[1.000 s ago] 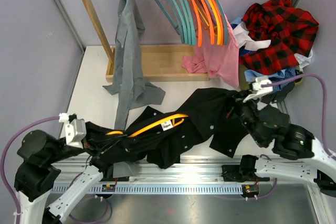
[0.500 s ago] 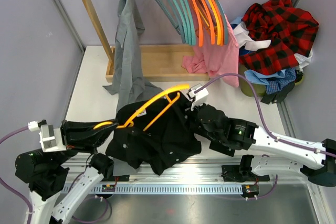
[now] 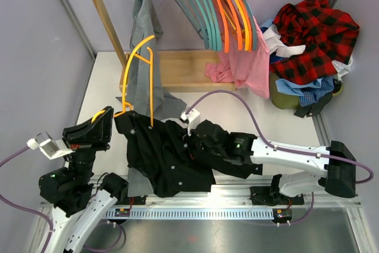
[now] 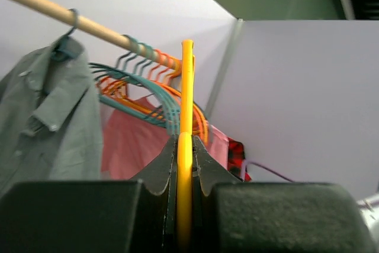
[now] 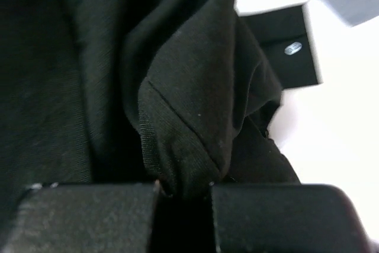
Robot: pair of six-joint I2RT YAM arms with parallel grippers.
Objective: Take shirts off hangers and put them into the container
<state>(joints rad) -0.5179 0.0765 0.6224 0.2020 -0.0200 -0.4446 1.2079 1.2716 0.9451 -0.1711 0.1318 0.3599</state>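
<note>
**Operator:** What is on my left?

**Spotter:** Your left gripper [image 4: 185,146] is clenched on the yellow-orange hanger [image 3: 141,72], pinching it at the base of its hook. The hanger is raised and stands nearly upright. Its top crosses in front of the grey shirt [image 3: 145,39], which hangs from the wooden rack [image 3: 106,16] at the far left.

**Operator:** And the middle?

**Spotter:** The black shirt [image 3: 169,158] is held up over the table [image 3: 106,81], near your arm bases. The hanger's lower arm goes inside the shirt. From above I can tell that they touch. Your right gripper [image 5: 183,191] is closed tight on a fold of that shirt, its fingers buried in the cloth.

**Operator:** Further right?

**Spotter:** The teal and orange hangers [image 3: 213,10] are bunched on the rail, and a pink garment [image 3: 243,66] hangs below them. At the far right corner the plaid shirt [image 3: 314,31] sits heaped on other clothes. Below that heap a strip of yellow-green shows, probably the wall of the container [image 3: 283,97].
</note>
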